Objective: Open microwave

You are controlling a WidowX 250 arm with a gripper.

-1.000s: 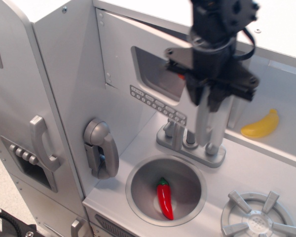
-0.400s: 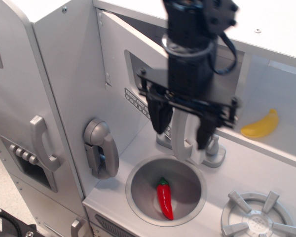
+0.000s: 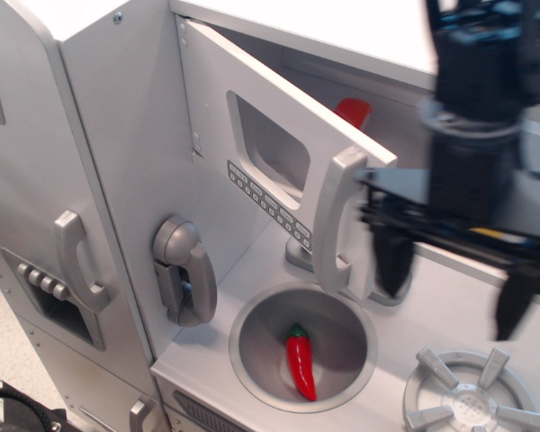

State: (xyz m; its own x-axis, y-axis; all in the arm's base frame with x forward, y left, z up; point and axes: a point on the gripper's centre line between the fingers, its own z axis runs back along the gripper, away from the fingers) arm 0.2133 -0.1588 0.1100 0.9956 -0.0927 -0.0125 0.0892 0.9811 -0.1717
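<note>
The microwave door (image 3: 252,108) is flat grey with a rounded window, a row of small keypad buttons (image 3: 268,203) and a vertical silver handle (image 3: 337,225). It stands swung out toward me, hinged at the left. A red object (image 3: 353,111) shows inside behind its top edge. My gripper (image 3: 454,290) is black and blurred, to the right of the handle and apart from it. Its two fingers (image 3: 395,259) are spread wide and hold nothing. The arm hides the right part of the microwave's inside.
A round sink (image 3: 302,346) below holds a red chili pepper (image 3: 300,361). A silver wall phone (image 3: 184,270) hangs at the left. The tall fridge door with its handle (image 3: 76,259) is further left. A burner (image 3: 468,396) is at the bottom right.
The microwave door has swung further open. My gripper has let go of the handle and moved away to the right, fingers spread. The yellow banana on the shelf right of the microwave is now hidden by the arm.
</note>
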